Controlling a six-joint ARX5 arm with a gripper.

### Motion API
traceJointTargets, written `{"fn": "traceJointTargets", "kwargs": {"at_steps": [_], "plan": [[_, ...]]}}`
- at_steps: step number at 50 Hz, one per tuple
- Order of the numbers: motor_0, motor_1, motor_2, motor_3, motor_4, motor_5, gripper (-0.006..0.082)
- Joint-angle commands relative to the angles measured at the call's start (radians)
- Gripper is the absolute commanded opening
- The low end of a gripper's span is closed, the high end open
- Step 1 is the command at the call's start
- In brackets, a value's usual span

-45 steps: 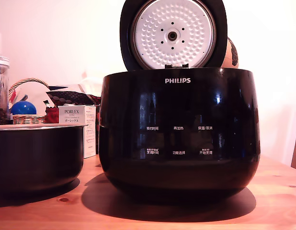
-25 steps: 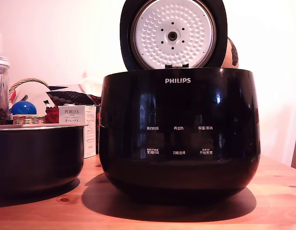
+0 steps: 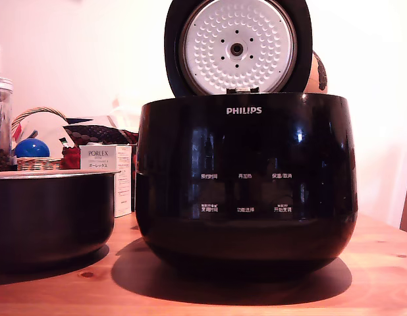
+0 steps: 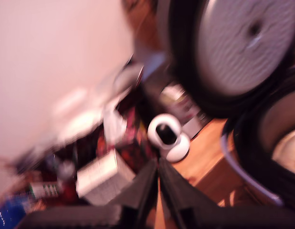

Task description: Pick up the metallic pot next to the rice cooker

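Pot: the metallic pot (image 3: 52, 214) sits at the exterior view's lower left, on the wooden table (image 3: 269, 296), untouched.
Progress: by my read, nothing's done yet; approach, grasp and lift all remain.
Gripper: the gripper (image 4: 158, 183), low centre of a blurred wrist view, has its fingers nearly pressed together, holding nothing.
Neighbour: the rice cooker (image 3: 246, 178) stands just beside, lid up.
Room: open above the rim; a white box (image 3: 108, 172) crowds in behind.
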Motion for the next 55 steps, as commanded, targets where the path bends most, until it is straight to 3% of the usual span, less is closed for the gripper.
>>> {"fn": "traceJointTargets", "kwargs": {"at_steps": [1, 11, 21, 29, 37, 47, 55], "plan": [[0.002, 0.008, -0.02, -0.482, 0.017, 0.034, -0.0024], [0.002, 0.029, -0.02, -0.736, 0.016, 0.034, -0.0024], [0.002, 0.089, -0.02, -0.849, 0.012, 0.033, 0.0025], [0.008, 0.171, -0.02, -0.85, 0.016, 0.03, 0.0094], [0.01, 0.275, -0.02, -0.808, 0.016, 0.03, 0.0273], [0.011, 0.37, -0.02, -0.744, -0.054, 0.031, 0.0421], [0.012, 0.409, -0.02, -0.671, -0.134, 0.042, 0.0454]]}}
